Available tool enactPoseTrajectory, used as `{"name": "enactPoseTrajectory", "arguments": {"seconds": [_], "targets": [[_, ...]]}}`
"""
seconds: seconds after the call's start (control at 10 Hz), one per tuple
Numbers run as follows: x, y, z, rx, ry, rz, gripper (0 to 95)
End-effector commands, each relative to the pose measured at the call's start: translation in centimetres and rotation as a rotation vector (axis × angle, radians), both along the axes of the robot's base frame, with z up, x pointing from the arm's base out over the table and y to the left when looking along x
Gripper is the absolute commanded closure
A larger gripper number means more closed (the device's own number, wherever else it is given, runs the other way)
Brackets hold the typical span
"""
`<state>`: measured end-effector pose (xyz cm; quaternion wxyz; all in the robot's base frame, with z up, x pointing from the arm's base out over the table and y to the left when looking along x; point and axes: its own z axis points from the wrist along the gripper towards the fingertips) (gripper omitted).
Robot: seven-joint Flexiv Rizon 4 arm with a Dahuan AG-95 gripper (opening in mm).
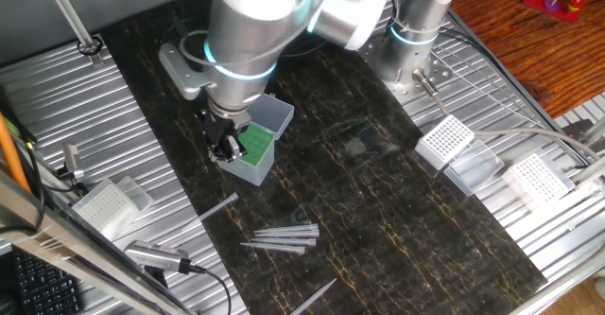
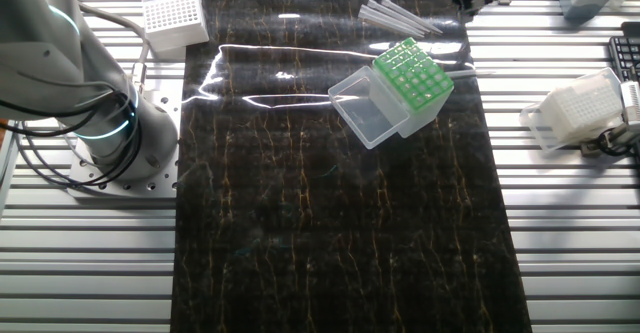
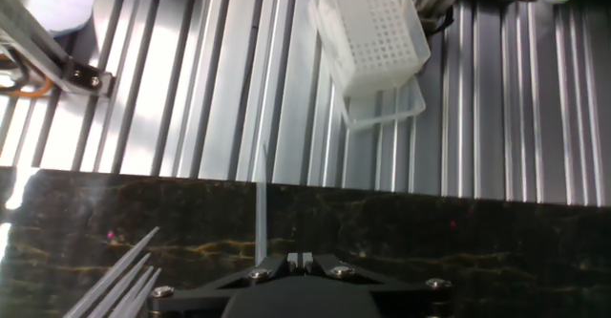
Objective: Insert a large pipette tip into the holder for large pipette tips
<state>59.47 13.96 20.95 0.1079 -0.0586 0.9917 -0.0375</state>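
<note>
A: Start with the big things. Where is the arm?

B: The arm [image 1: 250, 31] bends low over the dark marble-patterned mat [image 1: 378, 220], which lies on a ribbed metal table [image 2: 570, 233]. Its gripper [image 1: 227, 145] hangs well above and to one side of the holder for large pipette tips [image 2: 408, 78].

A: And the holder itself?

B: It sits on the mat with its green grid top facing up and its clear lid [image 2: 365, 118] swung open and lying flat beside it.

A: What is the gripper doing?

B: In the hand view the fingers [image 3: 302, 259] are pressed together on a large pipette tip [image 3: 261, 203], a thin clear one that sticks straight out from between them.

A: Is the tip touching the grid?

B: No; the grid is in plain sight in the second fixed view, with no tip on it.

A: Anything smaller?

B: A white grid rack [image 3: 370, 33] stands on the table, and a bunch of loose tips [image 1: 282, 236] lies on the mat, near the holder.
</note>
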Motion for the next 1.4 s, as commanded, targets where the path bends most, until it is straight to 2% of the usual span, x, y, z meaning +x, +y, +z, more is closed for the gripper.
{"name": "enactPoseTrajectory", "arguments": {"seconds": [0.1, 0.2, 0.4, 0.5, 0.8, 1.4], "targets": [[0.2, 1.2, 0.4, 0.139, 0.177, -0.137, 95.0], [0.4, 2.2, 0.6, 0.142, 0.197, -0.157, 76.0], [0.8, 3.6, 0.4, 0.168, 0.242, -0.197, 76.0], [0.9, 4.1, 0.2, 0.172, 0.247, -0.207, 76.0], [1.1, 4.1, -0.2, 0.166, 0.248, -0.208, 76.0], [1.9, 2.8, -3.8, 0.161, 0.243, -0.188, 76.0]]}}
